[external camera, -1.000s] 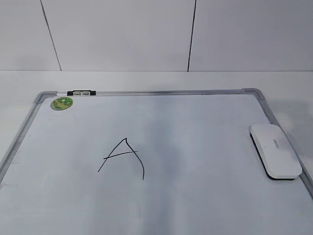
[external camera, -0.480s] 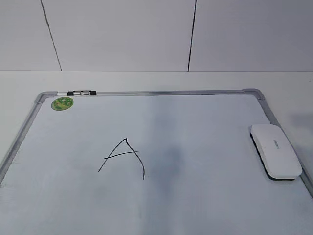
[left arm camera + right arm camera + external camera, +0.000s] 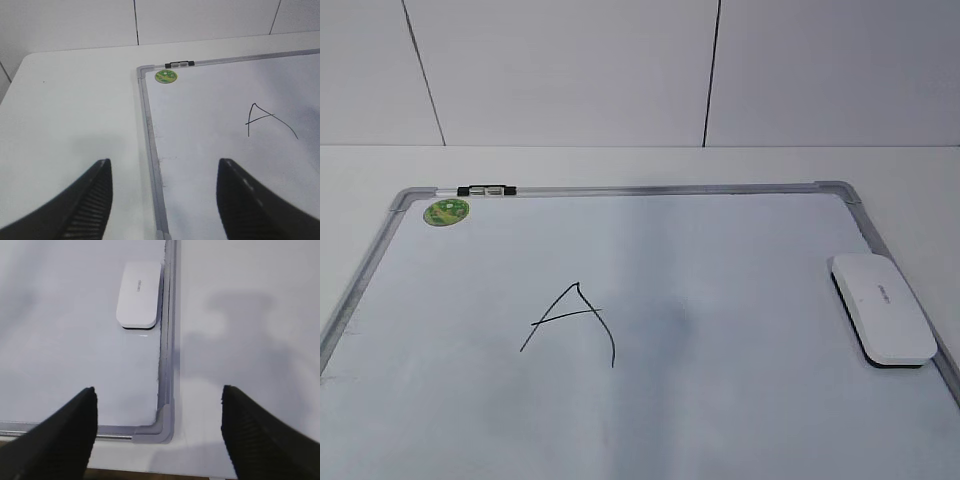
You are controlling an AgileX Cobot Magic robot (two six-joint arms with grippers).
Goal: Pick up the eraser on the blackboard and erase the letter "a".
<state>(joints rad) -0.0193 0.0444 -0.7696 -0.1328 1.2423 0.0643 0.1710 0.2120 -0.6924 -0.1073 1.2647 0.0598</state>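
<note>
While my right gripper [image 3: 157, 432] hangs wide open with nothing between its fingers, the eraser [image 3: 139, 294] lies ahead of it and slightly left of its centre line, well apart from the fingertips. From the wrist view I see it resting flat on the blackboard [image 3: 60, 340], its long side just beside the grey frame. On the exterior view the eraser [image 3: 883, 307] sits at the board's right edge, with the letter [image 3: 572, 322] well to its left, near the middle of the blackboard [image 3: 740, 260]. My left gripper [image 3: 162, 200] is also spread wide and holds nothing, straddling the board's left frame edge; the letter [image 3: 270, 119] lies ahead to its right, and a green magnet [image 3: 166, 76] sits near the far corner.
</note>
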